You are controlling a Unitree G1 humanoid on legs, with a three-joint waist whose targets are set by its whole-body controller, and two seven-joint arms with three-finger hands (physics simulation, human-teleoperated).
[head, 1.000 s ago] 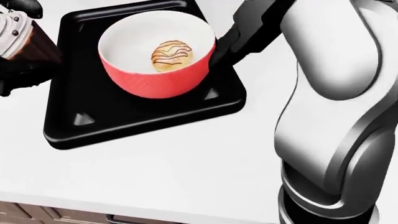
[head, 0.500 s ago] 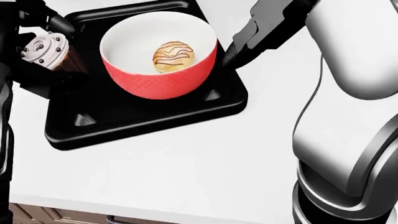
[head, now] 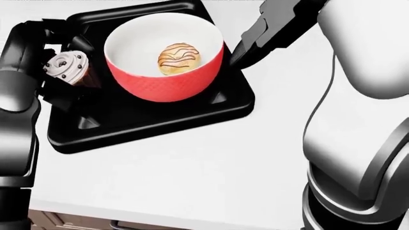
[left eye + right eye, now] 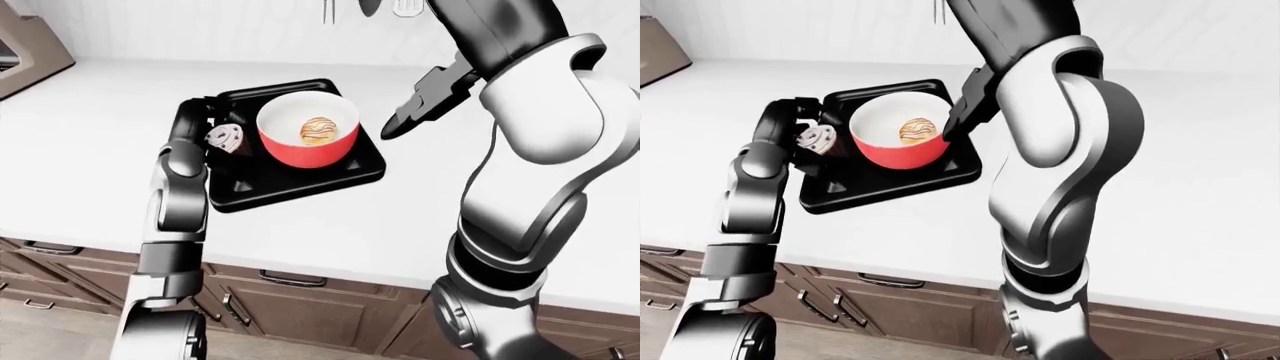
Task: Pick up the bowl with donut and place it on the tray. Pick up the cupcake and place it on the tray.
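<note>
- On the black tray (image 3: 153, 127) sits the red bowl (image 3: 167, 76) with the donut (image 3: 178, 58) inside, so that part looks done.
- The left hand (image 3: 56, 72) grips the cupcake (image 3: 69, 67), tilted, over the tray's left side.
- The right hand (image 3: 252, 43) hangs loose beside the bowl, holding nothing.
- Next, I think: set the cupcake down upright, then let go.

Red bowl (image 3: 165, 60) with donut (image 3: 178, 58) on black tray (image 3: 147, 125) — cupcake (image 3: 69, 68) tilted beside.
</note>
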